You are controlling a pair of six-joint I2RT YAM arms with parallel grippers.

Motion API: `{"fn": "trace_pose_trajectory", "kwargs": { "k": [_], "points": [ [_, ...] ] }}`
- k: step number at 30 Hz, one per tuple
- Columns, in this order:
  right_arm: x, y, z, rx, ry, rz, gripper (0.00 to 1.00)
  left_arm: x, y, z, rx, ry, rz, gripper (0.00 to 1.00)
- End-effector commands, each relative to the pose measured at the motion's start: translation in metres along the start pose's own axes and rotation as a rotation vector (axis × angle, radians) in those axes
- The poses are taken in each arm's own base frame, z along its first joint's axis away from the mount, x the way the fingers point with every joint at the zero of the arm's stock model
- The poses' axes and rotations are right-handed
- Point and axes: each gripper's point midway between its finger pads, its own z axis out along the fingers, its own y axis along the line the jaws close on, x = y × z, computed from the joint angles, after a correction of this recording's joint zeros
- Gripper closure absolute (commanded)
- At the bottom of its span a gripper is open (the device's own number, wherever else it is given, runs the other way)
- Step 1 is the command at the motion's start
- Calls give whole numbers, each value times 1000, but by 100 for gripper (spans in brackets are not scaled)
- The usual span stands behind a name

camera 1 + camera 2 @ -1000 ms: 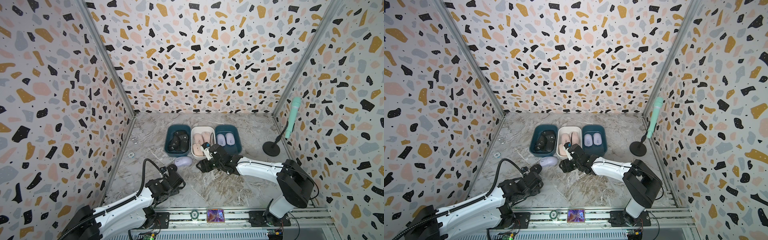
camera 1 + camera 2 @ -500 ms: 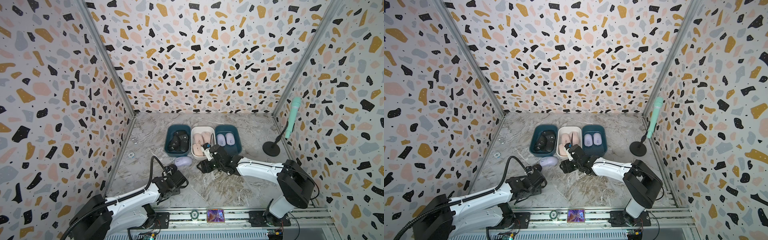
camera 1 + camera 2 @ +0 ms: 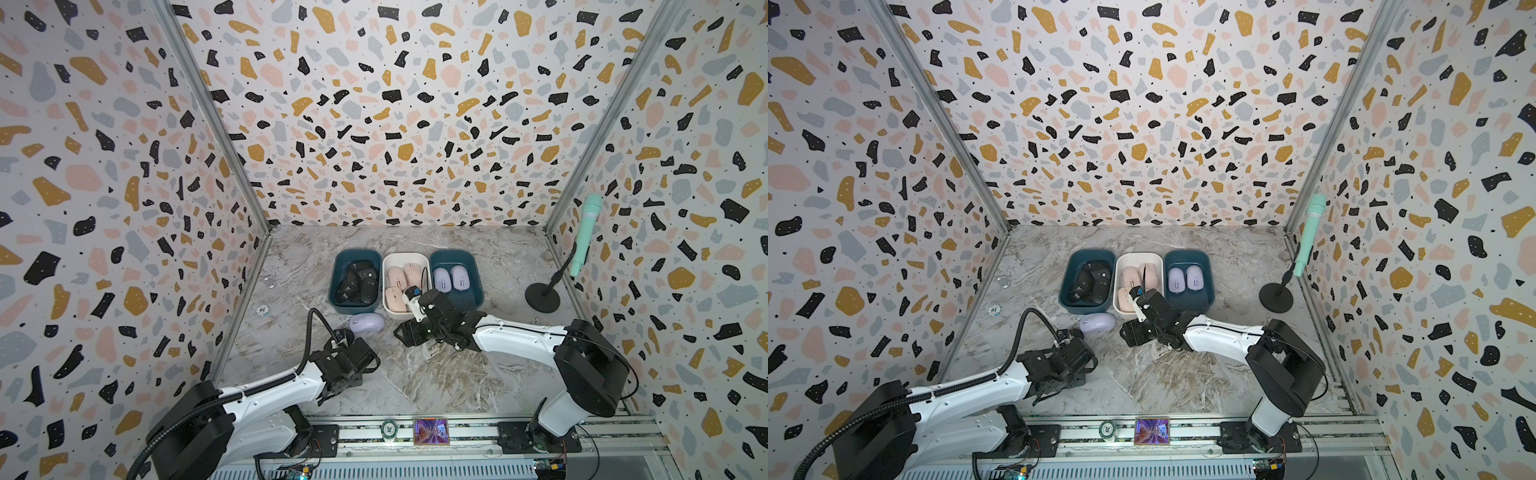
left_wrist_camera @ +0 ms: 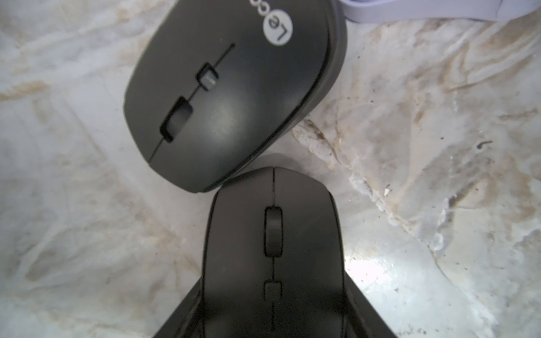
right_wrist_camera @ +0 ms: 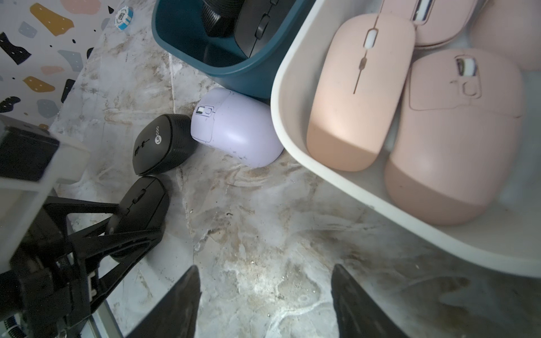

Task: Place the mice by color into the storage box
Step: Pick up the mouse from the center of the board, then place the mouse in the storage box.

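My left gripper (image 4: 273,278) is shut on a black mouse (image 4: 272,234), its fingers against the mouse's two sides low over the table; the right wrist view shows the same grip (image 5: 140,204). Just beyond it, a second black mouse (image 4: 231,96) lies against a lavender mouse (image 3: 366,323) on the table, in front of the boxes. The storage box is three bins: a teal bin (image 3: 353,308) with black mice, a white bin (image 3: 395,313) with pink mice, and a teal bin (image 3: 455,252) with two lavender mice. My right gripper (image 5: 265,267) is open over bare table beside the white bin.
A mint microphone (image 3: 586,232) on a black stand is at the right wall. A poker chip (image 3: 262,309) lies near the left wall. Terrazzo walls close in three sides, and a rail (image 3: 478,432) runs along the front.
The left arm has sunk lower and its jaws have narrowed around the black mouse. The right arm has not moved.
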Motion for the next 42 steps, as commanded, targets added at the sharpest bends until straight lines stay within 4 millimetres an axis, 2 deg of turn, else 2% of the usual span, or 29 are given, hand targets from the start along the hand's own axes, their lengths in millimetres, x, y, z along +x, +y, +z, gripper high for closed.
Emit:
{"fn": "trace_pose_trajectory", "kwargs": {
  "k": [1,7,16,29,35,42],
  "points": [
    [-7,0,-14,11,-22,10,29,-4,-4,-10,22,0,12,56],
    [-9,-1,-18,12,-33,9,29,-21,-15,-28,65,-53,-13,57],
    [-11,0,-19,9,-37,6,29,-31,-21,-36,91,-84,-28,58],
    [-18,0,-27,6,-69,16,29,-57,-30,-59,120,-166,-77,59],
    [-22,-3,-30,0,-80,36,29,-73,-28,-77,114,-226,-104,60],
    [-27,-5,-34,-11,-89,52,29,-103,-24,-109,107,-345,-146,59]
  ]
}}
